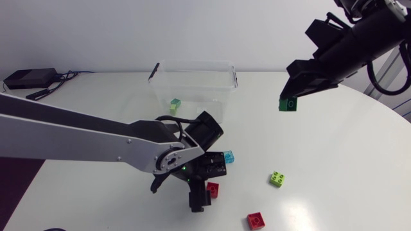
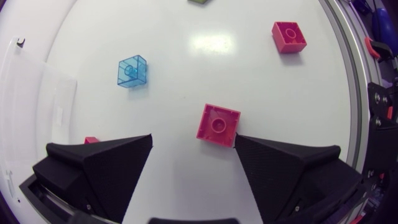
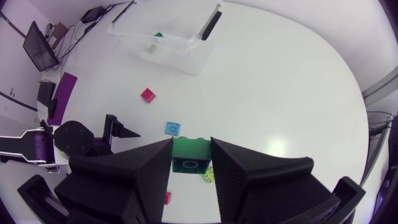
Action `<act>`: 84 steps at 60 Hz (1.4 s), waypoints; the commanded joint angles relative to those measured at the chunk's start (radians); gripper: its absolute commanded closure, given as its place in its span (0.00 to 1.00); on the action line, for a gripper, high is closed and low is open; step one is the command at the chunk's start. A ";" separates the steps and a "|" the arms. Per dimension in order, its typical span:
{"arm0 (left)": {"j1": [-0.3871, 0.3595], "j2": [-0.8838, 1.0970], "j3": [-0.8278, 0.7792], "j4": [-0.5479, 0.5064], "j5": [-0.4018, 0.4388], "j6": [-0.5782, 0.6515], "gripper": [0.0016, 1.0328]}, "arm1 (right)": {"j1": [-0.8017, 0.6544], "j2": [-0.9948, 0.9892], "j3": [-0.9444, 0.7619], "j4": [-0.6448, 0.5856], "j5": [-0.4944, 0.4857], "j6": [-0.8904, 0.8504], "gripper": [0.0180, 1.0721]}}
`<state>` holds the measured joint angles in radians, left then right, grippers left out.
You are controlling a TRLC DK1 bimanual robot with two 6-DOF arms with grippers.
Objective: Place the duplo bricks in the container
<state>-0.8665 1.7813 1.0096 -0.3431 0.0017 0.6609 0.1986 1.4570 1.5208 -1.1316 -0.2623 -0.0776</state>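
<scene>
My left gripper (image 1: pixel 200 192) hangs open just above the table, fingers pointing down. A red brick (image 2: pixel 218 124) lies on the table between its fingers, close to one fingertip, and shows in the head view as the red brick (image 1: pixel 212 188). High above the table's right half, my right gripper (image 1: pixel 290 96) is shut on a dark green brick (image 3: pixel 189 155). The clear container (image 1: pixel 192 83) stands at the back middle with a light green brick (image 1: pixel 174 104) inside. A clear blue brick (image 1: pixel 228 157), a lime brick (image 1: pixel 277 179) and a second red brick (image 1: pixel 255 221) lie loose.
The blue brick (image 2: pixel 132 71) lies ahead of my left gripper (image 2: pixel 194 142), and the container wall (image 2: pixel 37 93) is off to one side. A black box with cables (image 1: pixel 29 78) sits at the far left corner. The table's round edge (image 1: pixel 385 112) curves down the right.
</scene>
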 commanded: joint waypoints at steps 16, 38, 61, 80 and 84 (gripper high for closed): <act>-0.019 0.012 -0.016 0.015 0.017 0.117 0.11 | -0.031 0.066 0.095 0.016 -0.057 -0.060 0.95; -0.034 0.049 0.053 -0.120 0.064 0.204 0.16 | -0.062 0.080 0.087 0.015 -0.097 -0.091 0.95; -0.034 0.181 0.238 -0.321 0.109 0.250 0.28 | -0.094 0.089 0.067 0.015 -0.120 -0.120 0.95; -0.032 0.253 0.310 -0.418 0.116 0.246 0.53 | -0.113 0.108 0.119 0.020 -0.127 -0.125 0.95; -0.022 0.257 0.311 -0.421 0.121 0.236 0.55 | -0.103 0.128 0.137 0.032 -0.127 -0.114 0.95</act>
<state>-0.8978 2.0094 1.2953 -0.7441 0.1081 0.8875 0.0898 1.5501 1.6192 -1.1168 -0.3798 -0.1875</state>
